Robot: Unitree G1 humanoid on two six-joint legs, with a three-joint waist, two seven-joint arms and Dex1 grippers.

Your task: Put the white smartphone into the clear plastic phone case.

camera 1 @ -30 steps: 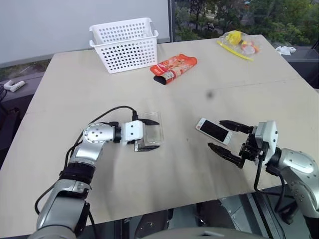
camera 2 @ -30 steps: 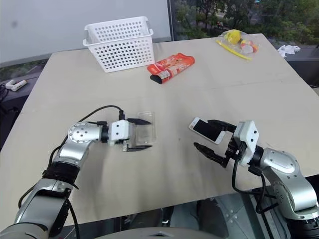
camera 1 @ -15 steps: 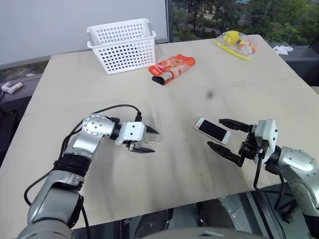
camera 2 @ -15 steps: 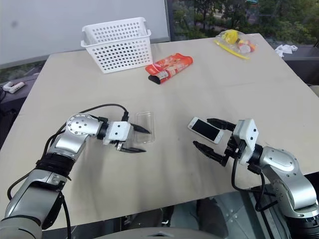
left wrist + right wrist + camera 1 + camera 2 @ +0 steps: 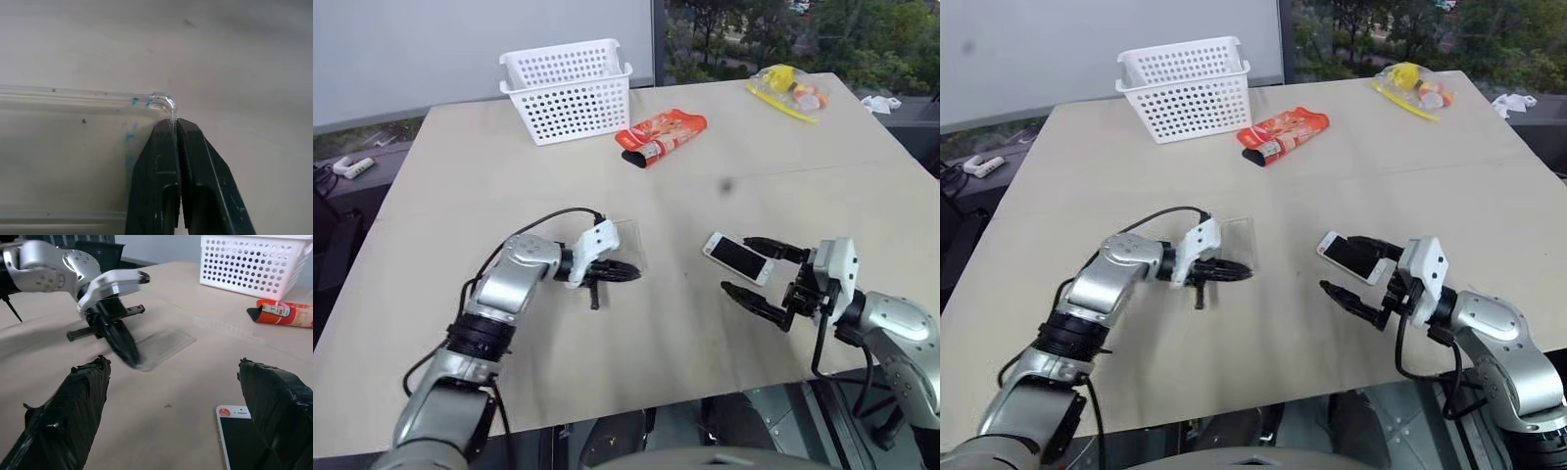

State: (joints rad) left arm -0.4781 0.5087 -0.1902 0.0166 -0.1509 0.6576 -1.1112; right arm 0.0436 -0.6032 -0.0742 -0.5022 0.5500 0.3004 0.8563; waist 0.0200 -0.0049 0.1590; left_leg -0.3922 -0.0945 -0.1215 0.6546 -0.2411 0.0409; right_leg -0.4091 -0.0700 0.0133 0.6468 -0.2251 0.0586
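Observation:
The clear plastic phone case (image 5: pixel 628 243) lies flat on the table, left of centre. My left gripper (image 5: pixel 634 273) is shut, its tips pinching the case's rim (image 5: pixel 166 102) next to one corner. From the right wrist view its black fingers (image 5: pixel 122 340) come down on the case's near corner. The white smartphone (image 5: pixel 736 257) lies screen up on the table to the right. My right gripper (image 5: pixel 737 264) is open, one finger (image 5: pixel 73 406) on each side of the phone's end, neither seen to touch it.
A white perforated basket (image 5: pixel 568 88) stands at the back of the table. A red snack packet (image 5: pixel 661 135) lies beside it, and a yellow bag (image 5: pixel 783 86) sits at the far right. The table's front edge (image 5: pixel 636 406) runs well nearer to me than both grippers.
My left gripper has gone from open around the case to shut, rolling its wrist and sliding right to the case's corner. The right arm and the phone have kept still.

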